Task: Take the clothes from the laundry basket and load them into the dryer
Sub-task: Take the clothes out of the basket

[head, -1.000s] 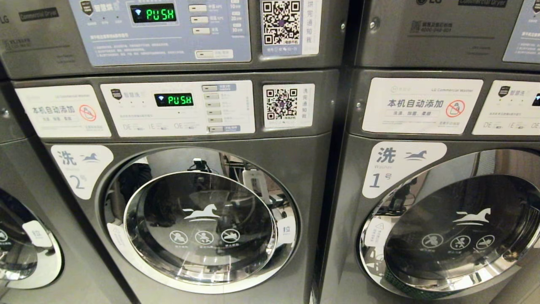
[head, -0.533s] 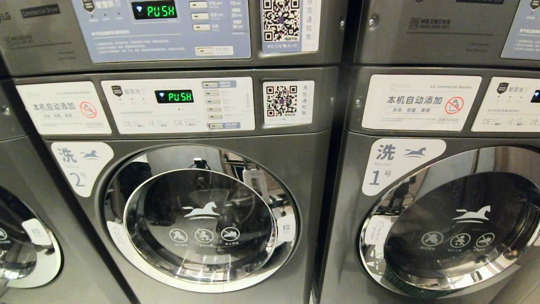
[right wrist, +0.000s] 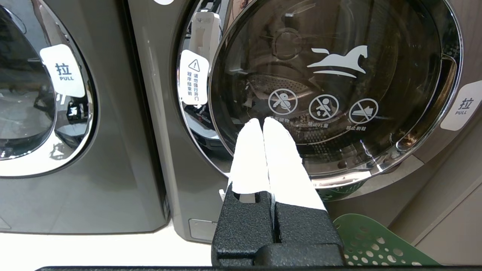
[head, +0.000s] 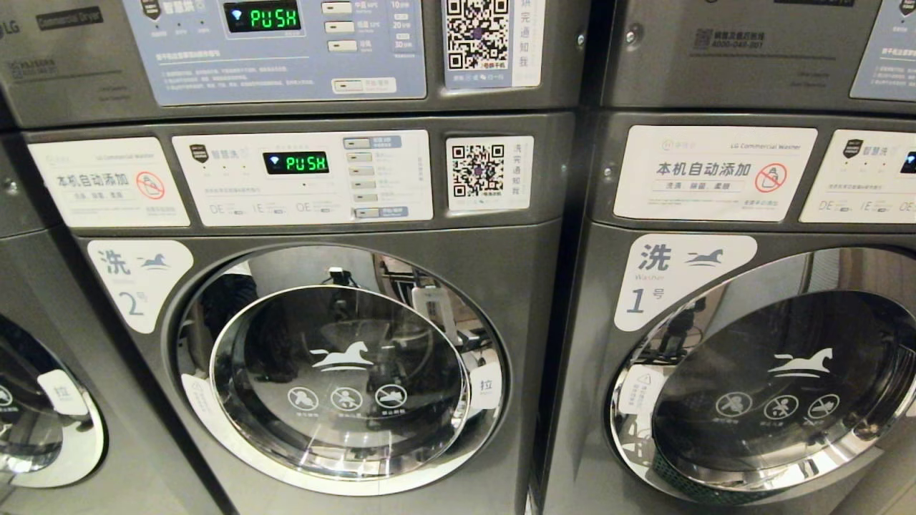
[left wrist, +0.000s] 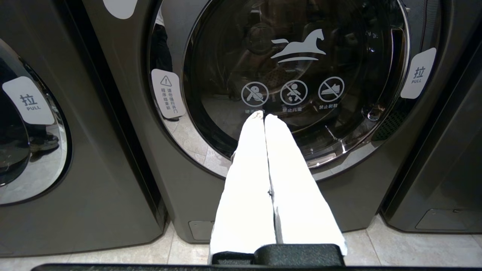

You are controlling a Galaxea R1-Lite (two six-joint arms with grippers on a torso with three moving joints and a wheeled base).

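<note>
The green perforated laundry basket (right wrist: 376, 241) shows only as a rim on the floor, beside my right gripper (right wrist: 262, 121). That gripper is shut and empty, pointing at a closed round washer door (right wrist: 331, 86). My left gripper (left wrist: 264, 116) is also shut and empty, in front of another closed washer door (left wrist: 297, 75). The dryer shows only as its control panel (head: 272, 50), with a green "PUSH" display, at the top of the head view. Its door is out of view. No clothes are visible. Neither gripper appears in the head view.
Grey stacked machines fill the head view: washer 2 (head: 343, 379) at centre, washer 1 (head: 780, 393) at right, a third door (head: 43, 422) at far left. White pull tabs (left wrist: 418, 73) sit on the door rims. Pale floor tiles (left wrist: 414, 244) run along the machines' bases.
The whole head view has shifted a little, so the machines sit slightly higher in the picture; the camera moved, not the machines.
</note>
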